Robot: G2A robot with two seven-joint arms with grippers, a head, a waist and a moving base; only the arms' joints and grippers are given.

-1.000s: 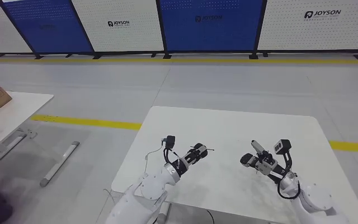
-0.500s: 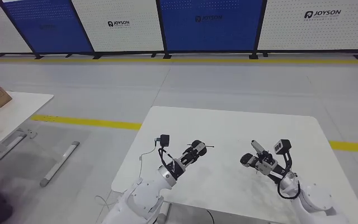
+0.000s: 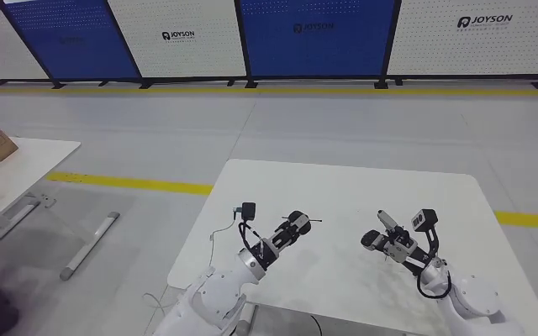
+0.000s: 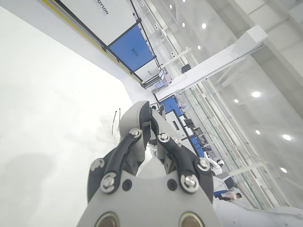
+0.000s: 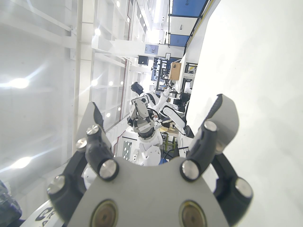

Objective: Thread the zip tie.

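Left gripper (image 4: 148, 116) sits high over the worktop (image 3: 361, 189) near its front edge, jaws closed. Right gripper (image 5: 158, 106) hangs well apart from it, jaws wide open. Two thin black zip ties (image 4: 115, 122) are pinched in the left gripper's jaws. The worktop is white, the floor (image 3: 151, 134) is grey with a yellow line (image 3: 126, 181), and blue and white panels (image 3: 315, 38) stand behind.

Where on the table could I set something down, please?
The far half of the table, toward the panels, is bare, as is the strip between the left gripper and right gripper.
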